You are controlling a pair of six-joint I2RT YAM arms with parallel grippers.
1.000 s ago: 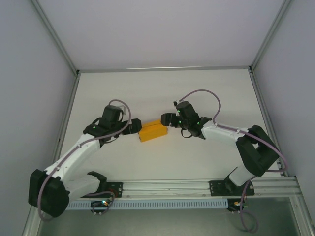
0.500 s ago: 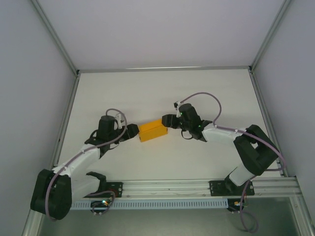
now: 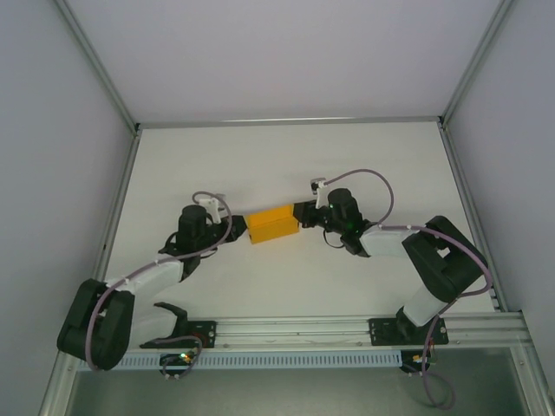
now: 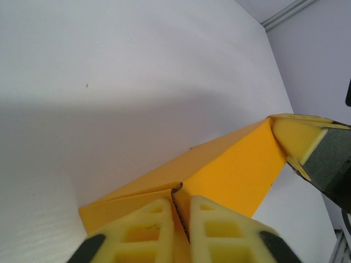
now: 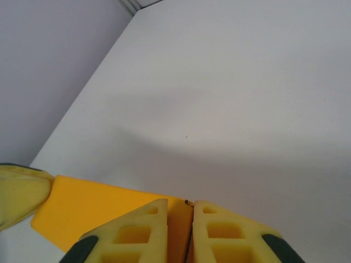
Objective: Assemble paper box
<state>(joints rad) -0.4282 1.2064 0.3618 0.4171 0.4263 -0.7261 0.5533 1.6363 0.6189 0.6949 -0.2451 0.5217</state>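
white table (image 3: pixel 286 156); pale grey walls (image 3: pixel 286 52); aluminium rail (image 3: pixel 303 329) along near edge

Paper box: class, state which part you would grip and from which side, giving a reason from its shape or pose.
Grip the thin card edges at the short ends of the paper box, coming in low from left and right. It lies flat, long axis across the table, so those ends face each arm; the left gripper and right gripper pinch there.
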